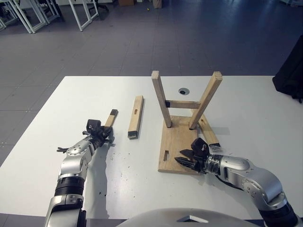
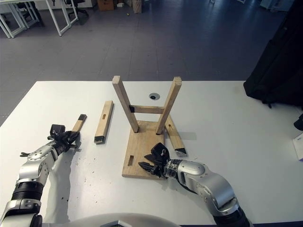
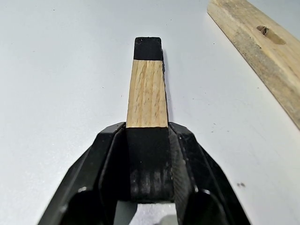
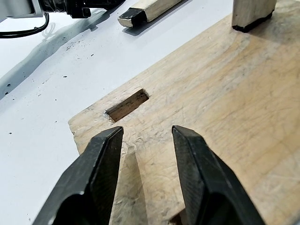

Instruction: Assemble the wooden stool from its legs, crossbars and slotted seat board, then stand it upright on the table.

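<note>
1. Left gripper (image 3: 147,133) is clamped on the near end of a crossbar (image 3: 146,89), which lies flat on the table (image 1: 265,109).
2. Right gripper (image 4: 147,136), open and empty, hovers over the seat board's (image 4: 225,93) near edge.
3. Best to lift the crossbar level, clear of the loose leg (image 1: 136,117).

Left arm is extended forward and held low; left claw (image 3: 146,132) is clamped on the near end of a crossbar (image 3: 147,89). Right arm is bent inward at the elbow; right claw (image 4: 147,136) is held low, fingers (image 4: 101,159) parted.
</note>
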